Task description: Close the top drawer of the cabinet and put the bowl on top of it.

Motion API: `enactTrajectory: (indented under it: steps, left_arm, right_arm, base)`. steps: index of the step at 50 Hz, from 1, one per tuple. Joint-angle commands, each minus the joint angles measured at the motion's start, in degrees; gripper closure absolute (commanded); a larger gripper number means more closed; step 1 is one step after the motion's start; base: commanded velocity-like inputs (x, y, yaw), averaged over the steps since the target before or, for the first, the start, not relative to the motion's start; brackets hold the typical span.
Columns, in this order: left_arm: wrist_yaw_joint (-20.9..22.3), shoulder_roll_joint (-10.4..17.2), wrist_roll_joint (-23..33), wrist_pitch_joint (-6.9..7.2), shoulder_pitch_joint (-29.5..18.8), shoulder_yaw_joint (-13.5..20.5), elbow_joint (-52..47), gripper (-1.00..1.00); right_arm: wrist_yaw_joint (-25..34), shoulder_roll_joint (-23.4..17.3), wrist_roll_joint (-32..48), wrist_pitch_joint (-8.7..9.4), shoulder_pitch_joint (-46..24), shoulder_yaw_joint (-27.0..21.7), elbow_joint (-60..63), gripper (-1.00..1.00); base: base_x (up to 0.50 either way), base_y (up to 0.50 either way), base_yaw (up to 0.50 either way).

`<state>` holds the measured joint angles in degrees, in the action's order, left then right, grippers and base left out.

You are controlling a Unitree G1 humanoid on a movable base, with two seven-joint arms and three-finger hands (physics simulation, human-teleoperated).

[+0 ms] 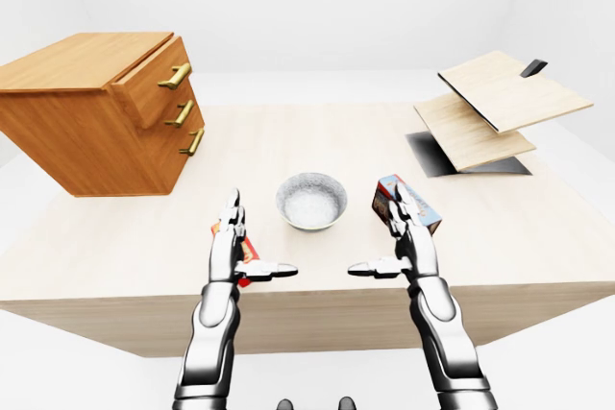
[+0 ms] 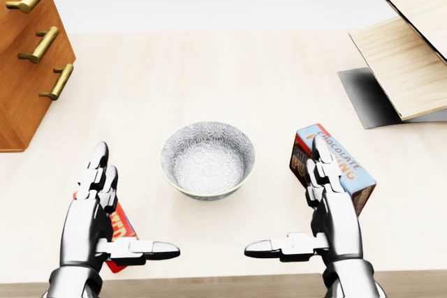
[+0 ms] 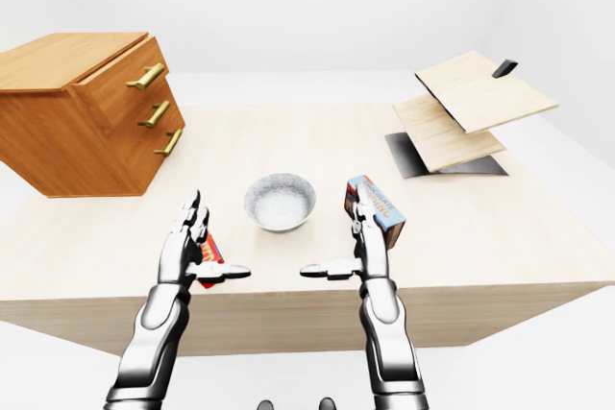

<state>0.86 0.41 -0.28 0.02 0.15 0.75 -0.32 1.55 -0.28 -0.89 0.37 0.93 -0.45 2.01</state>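
The bowl [image 2: 207, 160] rests upright on the table [image 1: 500, 237], between the two hands and touching neither. The left hand [image 2: 105, 218] and the right hand [image 2: 325, 204] are both released, fingers extended, thumbs pointing inward, grasping nothing. The cabinet [image 1: 86, 112] stands at the upper left of the left-eye view, well apart from the bowl; its top drawer [image 1: 154, 79] projects slightly.

Hazards:
- A red packet [image 2: 122, 232] lies under the left hand and a chocolate box [image 2: 335, 165] beside the right; a sweep toward the bowl may displace either.
- The smooth bowl rim may slip from a shallow grasp.
- Placing the bowl before closing the drawer leaves it liable to tip during the push
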Motion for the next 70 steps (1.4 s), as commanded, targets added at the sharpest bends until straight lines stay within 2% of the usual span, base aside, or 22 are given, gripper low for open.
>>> enactTrajectory:
  steps: [1, 2, 4, 7, 12, 13, 23, 37, 49, 70]
  left_arm:
    - [2.3, 0.4, -0.6, 0.72, 1.5, 0.5, -2.7, -1.00]
    - [2.5, 0.4, -0.7, 1.03, 1.7, 0.5, -3.1, -1.00]
    - [2.8, 0.4, -0.8, 1.79, 2.4, 0.4, -4.7, -1.00]
    - [3.2, 0.3, -0.8, 2.36, 3.3, 0.2, -6.4, -1.00]
    - [4.1, 0.3, -1.6, 4.88, 6.1, 0.2, -13.0, -1.00]
    - [4.3, 0.3, -1.8, 4.98, 6.8, 0.3, -14.5, -1.00]
    - [6.4, 0.1, -4.0, 4.98, 12.9, 2.2, -27.9, -1.00]
    - [8.0, -1.1, -5.3, 4.98, 16.1, 4.4, -34.4, -1.00]
    - [8.4, -2.0, -5.5, 4.98, 17.2, 5.7, -37.0, -1.00]
    - [9.1, -1.9, -5.8, 4.98, 17.6, 5.1, -37.3, -1.00]
  right_arm:
    - [3.5, -0.1, -1.8, 2.32, 3.8, 0.3, 8.5, -1.00]
    - [3.7, -0.1, -1.9, 2.59, 4.2, 0.5, 9.4, -1.00]
    - [5.6, -0.2, -3.4, 4.63, 5.8, 1.4, 13.3, -1.00]
    - [5.7, 0.0, -3.3, 4.63, 7.6, 2.0, 17.1, -1.00]
    - [5.7, -0.3, -2.2, 4.63, 11.0, 3.8, 23.1, -1.00]
    - [5.6, -0.3, -2.2, 4.63, 11.4, 3.8, 23.8, -1.00]
    - [6.0, -0.8, -2.4, 4.63, 15.5, 4.8, 30.8, -1.00]
    - [6.5, -1.2, -4.3, 4.63, 19.2, 4.4, 37.0, -1.00]
    - [7.1, -1.3, -5.1, 4.63, 20.4, 4.1, 38.3, -1.00]
    - [9.2, -1.3, -5.9, 4.63, 20.3, 3.9, 37.6, -1.00]
  base:
    - [0.00, 0.00, 0.00]
    - [0.00, 0.00, 0.00]
    - [0.00, 0.00, 0.00]
    - [0.00, 0.00, 0.00]
    - [0.00, 0.00, 0.00]
    - [0.00, 0.00, 0.00]
    - [0.00, 0.00, 0.00]
    - [0.00, 0.00, 0.00]
    - [0.00, 0.00, 0.00]
    - [0.00, 0.00, 0.00]
